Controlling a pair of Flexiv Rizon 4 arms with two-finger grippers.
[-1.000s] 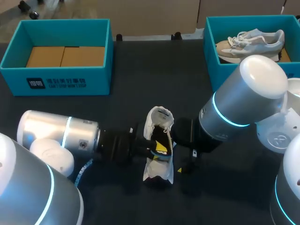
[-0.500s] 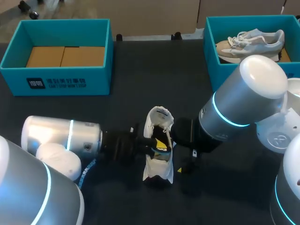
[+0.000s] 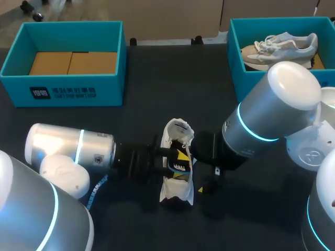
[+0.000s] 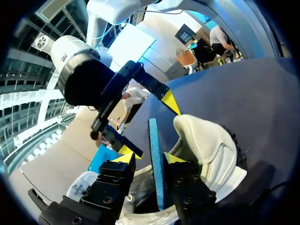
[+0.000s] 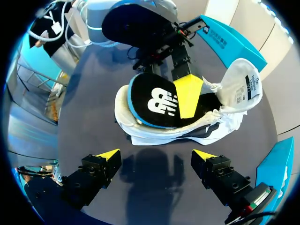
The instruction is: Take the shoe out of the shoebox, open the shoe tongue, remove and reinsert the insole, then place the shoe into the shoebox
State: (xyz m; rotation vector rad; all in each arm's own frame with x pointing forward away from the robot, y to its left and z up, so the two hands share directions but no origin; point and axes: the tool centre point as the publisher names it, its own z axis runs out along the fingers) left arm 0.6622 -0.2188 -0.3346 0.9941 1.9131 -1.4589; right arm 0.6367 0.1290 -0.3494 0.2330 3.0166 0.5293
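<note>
A white shoe (image 3: 176,185) lies on the dark table between my two arms, its tongue (image 5: 243,89) pulled open. The black insole (image 5: 154,105) with a blue rim (image 4: 154,164) stands tilted, half inside the shoe. My left gripper (image 4: 148,158) straddles the insole's edge. One fingertip (image 4: 172,157) rests against it and the other (image 4: 123,158) stands a little off, so the gripper is open. My right gripper (image 5: 154,154) is wide open just short of the shoe's sole side, touching nothing. In the head view it is partly hidden under its own wrist.
A teal shoebox (image 3: 63,86) with cardboard inside stands at the back left. A second teal box (image 3: 235,63) at the back right holds another pale shoe (image 3: 280,47). Dark bare tabletop (image 3: 172,83) lies between the boxes.
My left gripper's fingers have parted from the insole, and that arm has edged slightly to the right. The right arm and the shoe have stayed where they were.
</note>
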